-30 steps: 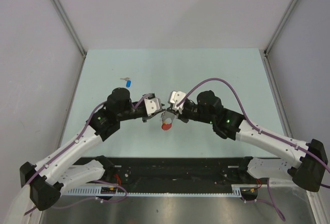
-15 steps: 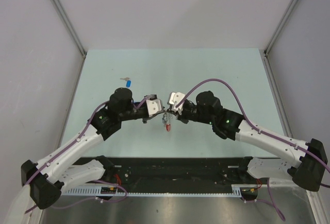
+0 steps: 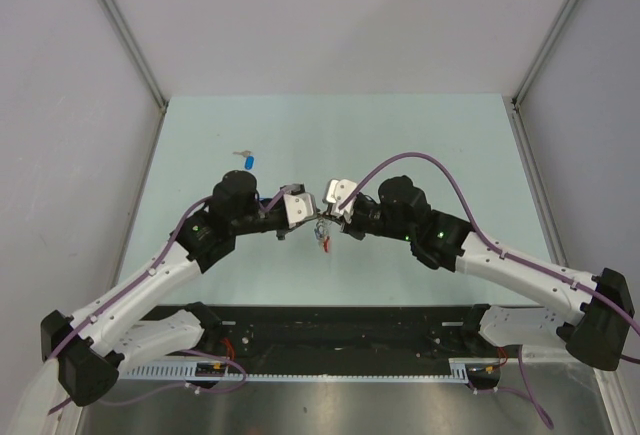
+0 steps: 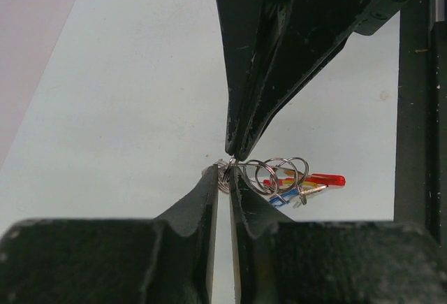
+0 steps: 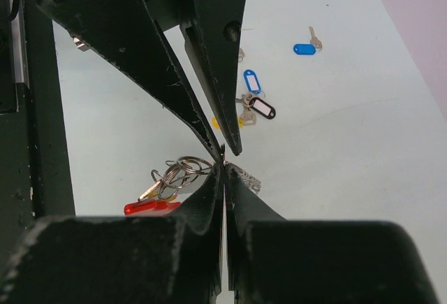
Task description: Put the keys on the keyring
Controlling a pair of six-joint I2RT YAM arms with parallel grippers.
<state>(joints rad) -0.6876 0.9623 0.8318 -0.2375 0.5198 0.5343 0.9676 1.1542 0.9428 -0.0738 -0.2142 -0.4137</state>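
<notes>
The keyring (image 3: pixel 323 240) hangs edge-on between both grippers above the table. In the left wrist view its silver rings (image 4: pixel 279 170) and red arc (image 4: pixel 318 179) trail right, with a blue tag (image 4: pixel 278 198) among them. My left gripper (image 4: pixel 227 175) is pinched on a metal link, with only a thin gap between its jaws. My right gripper (image 5: pixel 224 168) is shut on the links (image 5: pixel 244 177) from the opposite side. The two grippers meet tip to tip. Loose keys lie on the table: blue (image 5: pixel 304 49), blue-rimmed (image 5: pixel 251 80), black (image 5: pixel 263 108) and yellow (image 5: pixel 218 122).
One blue-tagged key (image 3: pixel 247 161) lies on the pale green table (image 3: pixel 420 135) far left of the grippers. Grey walls close the table in on three sides. A black rail (image 3: pixel 340 330) with the arm bases runs along the near edge.
The left gripper's jaws have narrowed onto the links beside the right gripper. The keyring has turned, so its red arc now shows edge-on and smaller from above.
</notes>
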